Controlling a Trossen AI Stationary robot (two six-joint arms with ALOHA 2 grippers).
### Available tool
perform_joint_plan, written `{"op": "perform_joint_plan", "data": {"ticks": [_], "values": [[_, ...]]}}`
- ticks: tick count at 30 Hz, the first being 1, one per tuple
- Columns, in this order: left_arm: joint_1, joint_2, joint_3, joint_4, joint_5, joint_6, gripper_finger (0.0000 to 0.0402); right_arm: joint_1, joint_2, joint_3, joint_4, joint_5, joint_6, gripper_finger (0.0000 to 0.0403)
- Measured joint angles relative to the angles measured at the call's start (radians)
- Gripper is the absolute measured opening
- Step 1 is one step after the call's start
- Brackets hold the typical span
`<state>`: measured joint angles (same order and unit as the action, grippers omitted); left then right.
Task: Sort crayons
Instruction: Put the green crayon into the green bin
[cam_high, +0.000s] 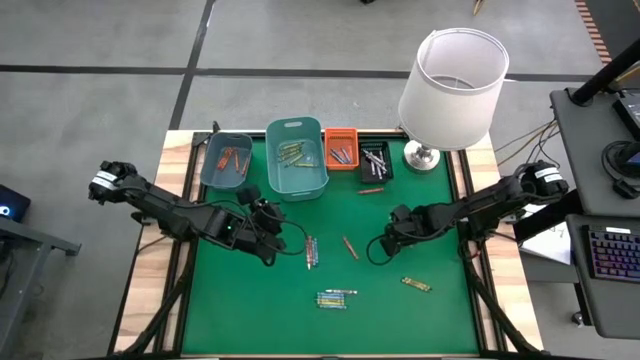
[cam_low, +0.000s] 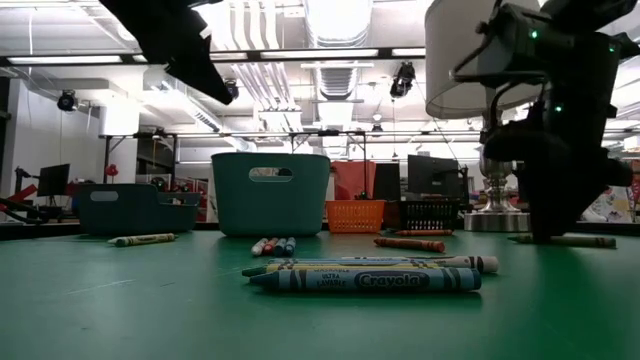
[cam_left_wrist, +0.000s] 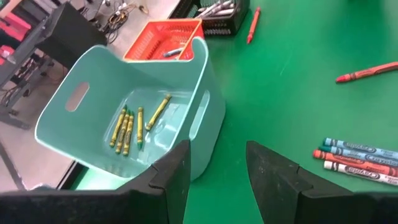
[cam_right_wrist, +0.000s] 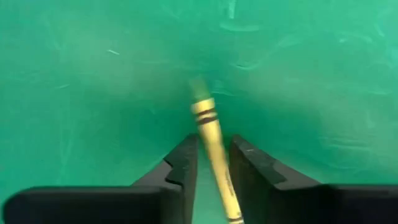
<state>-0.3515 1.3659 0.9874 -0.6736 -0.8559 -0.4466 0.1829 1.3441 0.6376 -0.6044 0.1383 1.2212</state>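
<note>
Crayons lie scattered on the green mat: a small cluster (cam_high: 312, 250), an orange-red one (cam_high: 350, 247), a yellow-green one (cam_high: 416, 285) and a front cluster (cam_high: 336, 298), which also shows close up (cam_low: 370, 275). My right gripper (cam_high: 385, 243) is down at the mat, right of centre. Its fingers (cam_right_wrist: 186, 158) are closing on a yellow crayon (cam_right_wrist: 211, 134) that lies between them. My left gripper (cam_high: 268, 238) hovers open and empty left of centre, its fingers (cam_left_wrist: 177, 168) near the teal bin (cam_left_wrist: 208, 118), which holds yellow-green crayons (cam_left_wrist: 127, 127).
Along the mat's back edge stand a grey-blue bin (cam_high: 212, 168), the teal bin (cam_high: 297, 128), an orange bin (cam_high: 340, 132) and a black bin (cam_high: 375, 175). A white lamp (cam_high: 452, 75) stands at the back right. One orange-red crayon (cam_high: 372, 189) lies before the black bin.
</note>
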Motion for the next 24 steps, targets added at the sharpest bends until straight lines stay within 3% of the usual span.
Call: {"op": "perform_joint_plan", "data": {"ticks": [8, 16, 20, 24], "values": [[0.0, 0.0, 0.0, 0.043, 0.001, 0.046, 0.0138, 0.0, 0.0, -0.007, 0.019, 0.007, -0.026, 0.0023], [0.0, 0.0, 0.0, 0.057, 0.015, 0.06, 0.0138, 0.0, -0.006, -0.009, 0.043, 0.016, -0.113, 0.0014], [0.0, 0.0, -0.014, 0.15, 0.146, 0.176, 0.0134, 0.0, -0.032, -0.003, 0.099, 0.027, -0.194, 0.0013], [-0.001, 0.0, -0.079, 0.398, 0.285, 0.321, 0.0126, 0.001, -0.073, -0.004, 0.223, 0.034, -0.286, 0.0013]]}}
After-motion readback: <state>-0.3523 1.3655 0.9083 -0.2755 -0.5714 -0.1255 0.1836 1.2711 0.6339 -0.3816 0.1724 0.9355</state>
